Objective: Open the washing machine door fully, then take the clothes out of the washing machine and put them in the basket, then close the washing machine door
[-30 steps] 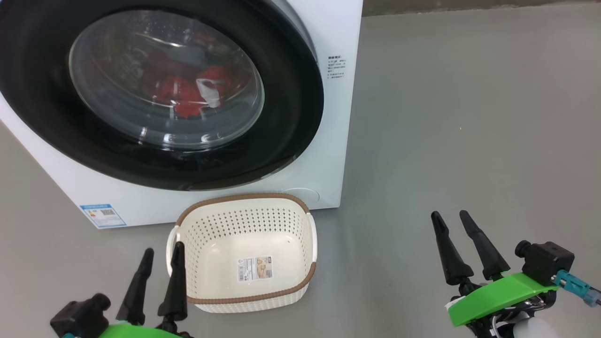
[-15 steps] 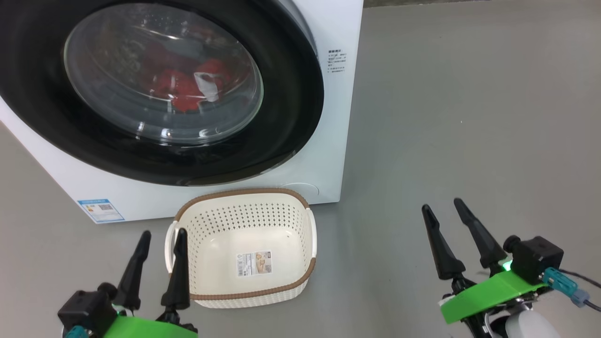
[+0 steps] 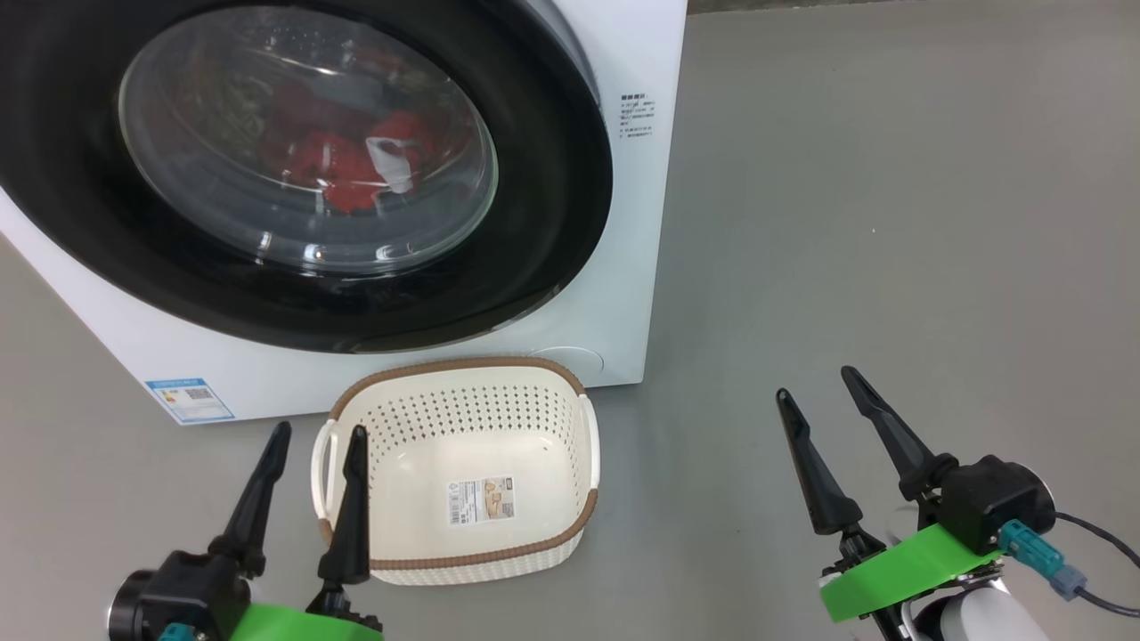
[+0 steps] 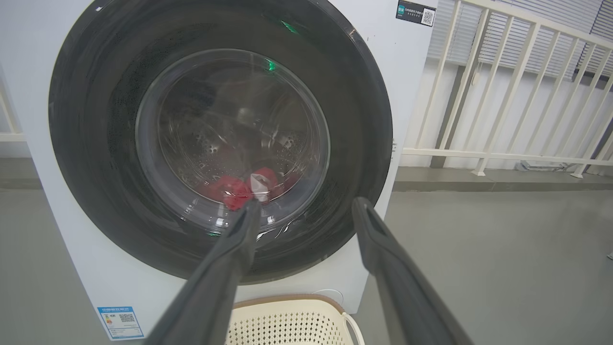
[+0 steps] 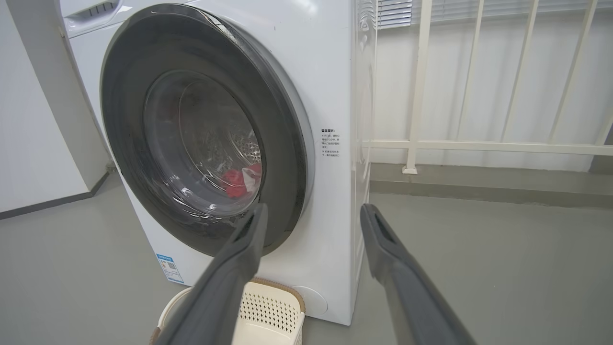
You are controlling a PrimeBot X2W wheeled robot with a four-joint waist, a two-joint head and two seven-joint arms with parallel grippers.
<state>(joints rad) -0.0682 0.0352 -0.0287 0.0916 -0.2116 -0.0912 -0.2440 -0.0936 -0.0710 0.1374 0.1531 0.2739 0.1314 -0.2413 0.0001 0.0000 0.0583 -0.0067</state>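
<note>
The white washing machine (image 3: 655, 53) stands at the upper left, and the washing machine door (image 3: 552, 178) with its black rim lies against its front. Through the glass I see the clothes (image 3: 347, 174), red with a white piece, low in the drum. The basket (image 3: 454, 367) stands on the floor just before the machine, with nothing but a sticker inside. My left gripper (image 3: 321, 430) is open beside the basket's left handle. My right gripper (image 3: 815, 383) is open over bare floor to the right. The left gripper (image 4: 307, 202) points at the door's lower part (image 4: 96, 143); the right gripper (image 5: 314, 207) points at the machine's right front corner.
Grey floor (image 3: 891, 223) stretches to the right of the machine. A white railing (image 5: 421, 96) runs behind and beside it, and a wall (image 5: 33, 120) stands to its left. A blue label (image 3: 189, 401) sits low on the front.
Both grippers have risen forward in the head view, the right one drifting left and the left one closing on the basket's handle. The head camera tilted slightly. Both stay open.
</note>
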